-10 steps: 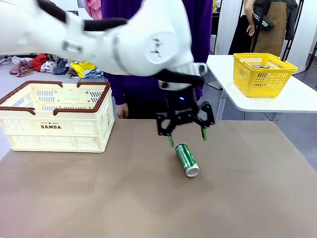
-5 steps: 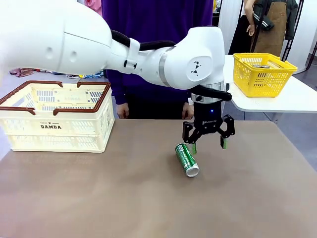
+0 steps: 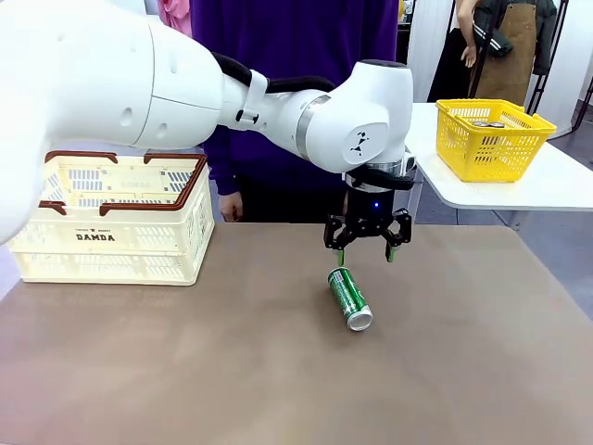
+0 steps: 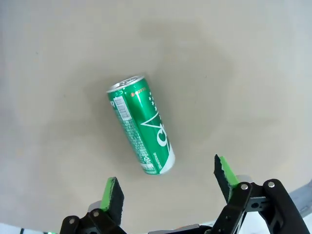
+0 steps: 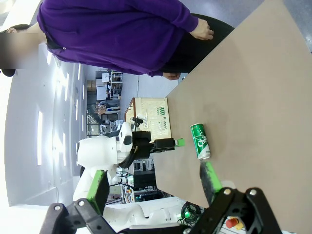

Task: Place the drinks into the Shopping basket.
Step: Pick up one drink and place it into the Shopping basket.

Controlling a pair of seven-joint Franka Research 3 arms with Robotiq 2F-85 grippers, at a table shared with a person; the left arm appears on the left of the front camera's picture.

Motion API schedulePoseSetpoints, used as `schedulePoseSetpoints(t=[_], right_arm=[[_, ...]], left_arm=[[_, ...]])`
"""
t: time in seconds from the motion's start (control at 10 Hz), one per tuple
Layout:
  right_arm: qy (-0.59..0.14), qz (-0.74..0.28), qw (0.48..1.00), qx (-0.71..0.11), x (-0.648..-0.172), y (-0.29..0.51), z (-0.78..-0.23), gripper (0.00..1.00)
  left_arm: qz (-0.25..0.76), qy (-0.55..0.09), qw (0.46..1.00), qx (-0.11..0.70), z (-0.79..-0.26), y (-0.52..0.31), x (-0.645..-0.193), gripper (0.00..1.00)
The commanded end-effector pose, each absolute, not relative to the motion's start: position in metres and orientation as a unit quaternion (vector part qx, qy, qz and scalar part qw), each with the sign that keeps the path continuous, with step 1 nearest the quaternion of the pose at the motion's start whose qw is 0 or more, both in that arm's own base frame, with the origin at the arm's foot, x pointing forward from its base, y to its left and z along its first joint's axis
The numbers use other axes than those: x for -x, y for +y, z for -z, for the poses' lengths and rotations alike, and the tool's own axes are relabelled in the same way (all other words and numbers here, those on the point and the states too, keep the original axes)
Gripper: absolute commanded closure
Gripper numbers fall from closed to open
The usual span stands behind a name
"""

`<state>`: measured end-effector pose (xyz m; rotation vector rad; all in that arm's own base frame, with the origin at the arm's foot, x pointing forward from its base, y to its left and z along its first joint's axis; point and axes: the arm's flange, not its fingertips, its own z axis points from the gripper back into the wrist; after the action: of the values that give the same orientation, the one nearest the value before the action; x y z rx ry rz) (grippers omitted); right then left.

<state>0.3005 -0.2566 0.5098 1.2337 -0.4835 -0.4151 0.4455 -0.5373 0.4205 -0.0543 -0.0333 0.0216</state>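
Can [image 3: 349, 298] lies sideways on the counter [image 3: 482, 352], roughly below the left pincer [image 3: 365, 255], which hangs wide open and empty; its long axis runs slightly skewed across the jaws.

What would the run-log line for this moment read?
left gripper: open, hovering over green can | green can: lying on table, ungripped | right gripper: open, empty | Shopping basket: at table's left, apart from can
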Motion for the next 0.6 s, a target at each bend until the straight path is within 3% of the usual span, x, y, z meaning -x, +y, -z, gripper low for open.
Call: schedulePoseSetpoints(t=[0.0,0.1,0.5], right_arm=[[-0.232,0.181,0.765,-0.573,-0.301,-0.257,-0.511,0.00],[-0.232,0.181,0.765,-0.573,-0.301,-0.257,-0.511,0.00],[-0.232,0.181,0.765,-0.573,-0.301,-0.257,-0.511,0.00]], left_arm=[[0.001,0.022,0.999,0.023,-0.434,-0.522,-0.435,0.00],[-0.011,-0.017,0.999,0.027,-0.420,-0.537,-0.445,0.00],[0.003,0.000,1.000,0.029,-0.409,-0.533,-0.450,0.00]])
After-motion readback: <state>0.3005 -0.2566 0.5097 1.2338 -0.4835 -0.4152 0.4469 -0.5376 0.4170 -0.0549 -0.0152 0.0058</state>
